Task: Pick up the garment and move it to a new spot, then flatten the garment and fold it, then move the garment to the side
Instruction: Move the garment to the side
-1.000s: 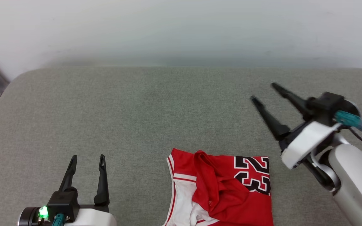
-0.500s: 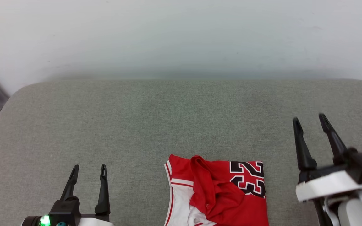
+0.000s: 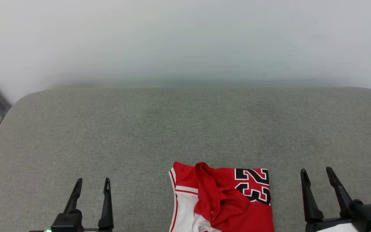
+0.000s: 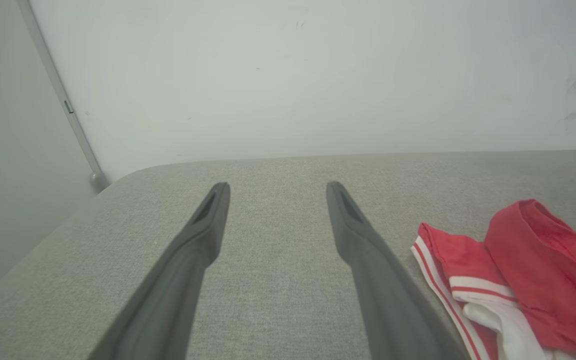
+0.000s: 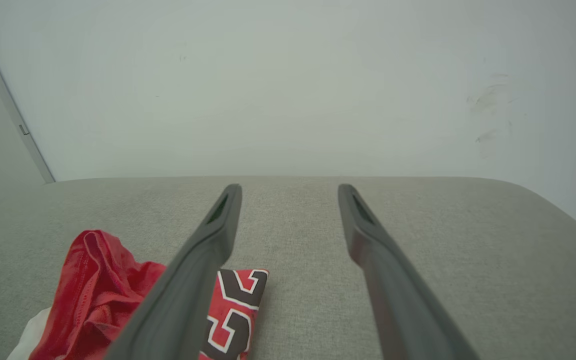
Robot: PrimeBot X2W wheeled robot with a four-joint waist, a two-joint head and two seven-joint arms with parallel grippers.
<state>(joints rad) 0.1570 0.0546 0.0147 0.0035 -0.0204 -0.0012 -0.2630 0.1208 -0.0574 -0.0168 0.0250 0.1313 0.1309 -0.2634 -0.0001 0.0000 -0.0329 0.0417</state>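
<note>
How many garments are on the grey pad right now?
1. The garment lies at the near edge of the grey pad, between the left gripper and the right gripper, touching neither. Its lower part runs off-frame, so something beneath it could be hidden.

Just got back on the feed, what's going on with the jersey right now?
Nothing is holding anything at the moment. The red 23 jersey lies on the grey fabric surface close to the robot, gathered into a rough rectangle with a rumpled red flap on top. The left end effector hovers to its left and the right end effector to its right, both open, empty and clear of the cloth. It looks roughly folded but not tidy.
</note>
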